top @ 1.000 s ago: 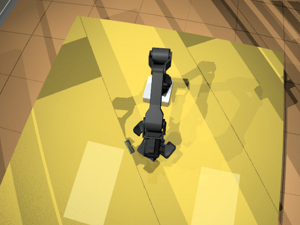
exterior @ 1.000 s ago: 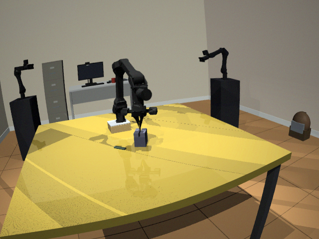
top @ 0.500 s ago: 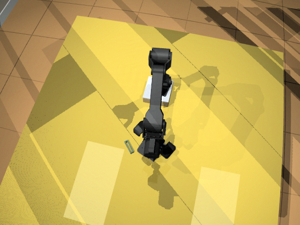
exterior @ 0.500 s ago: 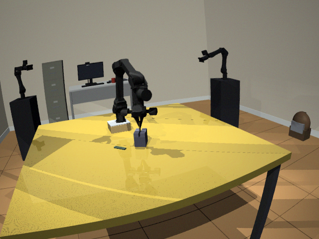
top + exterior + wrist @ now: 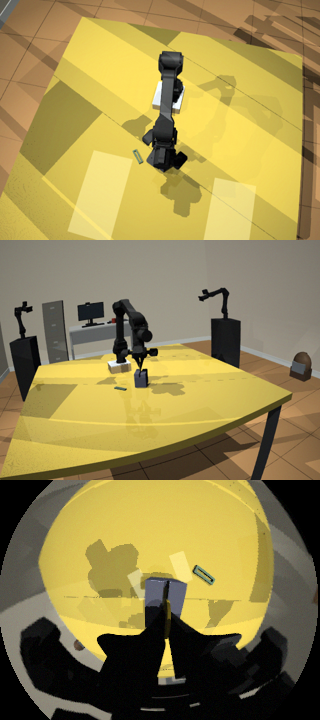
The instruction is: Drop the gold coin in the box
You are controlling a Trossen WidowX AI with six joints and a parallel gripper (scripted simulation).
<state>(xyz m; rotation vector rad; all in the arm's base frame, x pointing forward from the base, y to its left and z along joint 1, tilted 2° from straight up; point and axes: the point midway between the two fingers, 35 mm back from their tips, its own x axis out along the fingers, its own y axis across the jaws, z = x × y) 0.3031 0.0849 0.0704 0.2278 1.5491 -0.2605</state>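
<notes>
My gripper point(image 5: 140, 369) point(image 5: 164, 612) points down just over the box and is shut on the gold coin point(image 5: 168, 615). The coin is upright and edge-on between the fingertips, roughly in line with the dark slot in the lid. Whether its lower edge is in the slot cannot be told. The blue-grey box point(image 5: 150, 159) point(image 5: 140, 381) point(image 5: 154, 594) stands upright under the fingers; in the top view the arm hides most of it. The small green holder point(image 5: 140, 162) point(image 5: 124, 389) point(image 5: 211, 582) lies beside the box, empty. The top view does not show the fingertips.
The arm's base stands on a white-topped block point(image 5: 156, 99) point(image 5: 111, 365) behind the box. The yellow table point(image 5: 116, 217) point(image 5: 103, 433) bears shadows and two pale rectangles. Two other arms on black pedestals point(image 5: 24, 353) point(image 5: 225, 340) stand beyond the table.
</notes>
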